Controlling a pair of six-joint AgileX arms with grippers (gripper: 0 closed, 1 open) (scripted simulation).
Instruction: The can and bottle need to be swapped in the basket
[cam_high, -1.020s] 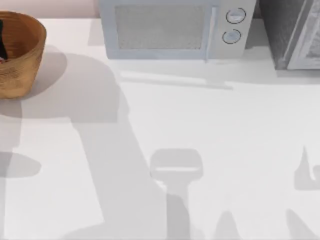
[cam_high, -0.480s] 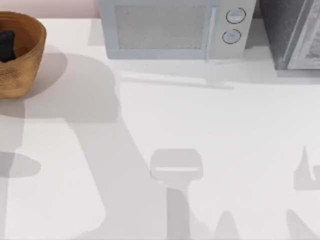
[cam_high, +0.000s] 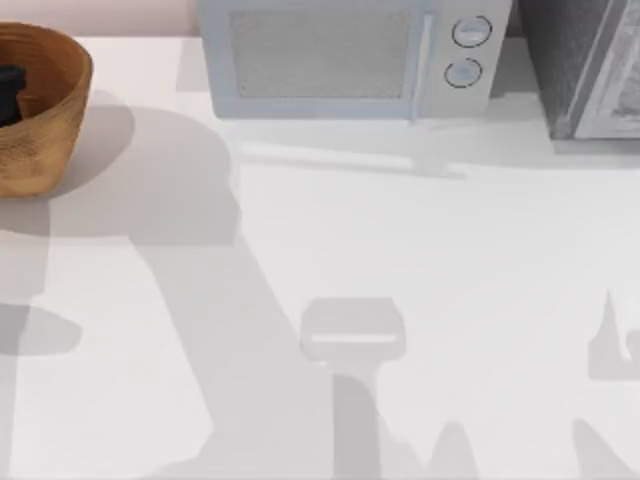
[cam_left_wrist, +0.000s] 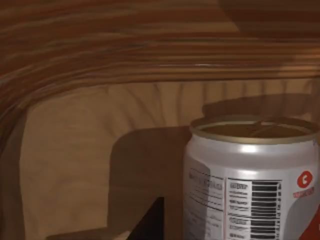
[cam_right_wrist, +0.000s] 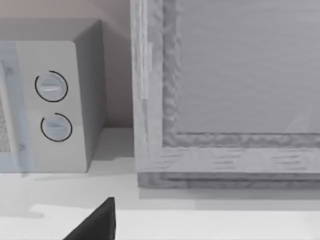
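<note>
Top view, basket (cam_high: 40, 140) far left, microwave (cam_high: 345, 55) behind, left hand (cam_high: 10, 95) inside, grip unclear.

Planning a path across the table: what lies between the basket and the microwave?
Nothing. In the top view, the stretch of white table between the basket and the microwave is bare, crossed only by shadow.

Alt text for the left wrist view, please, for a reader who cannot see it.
A white can with a barcode, red markings and a dull gold top stands upright inside the ribbed orange-brown wicker basket, seen close from the left arm's wrist. The basket's curved wall rises behind the can.
</note>
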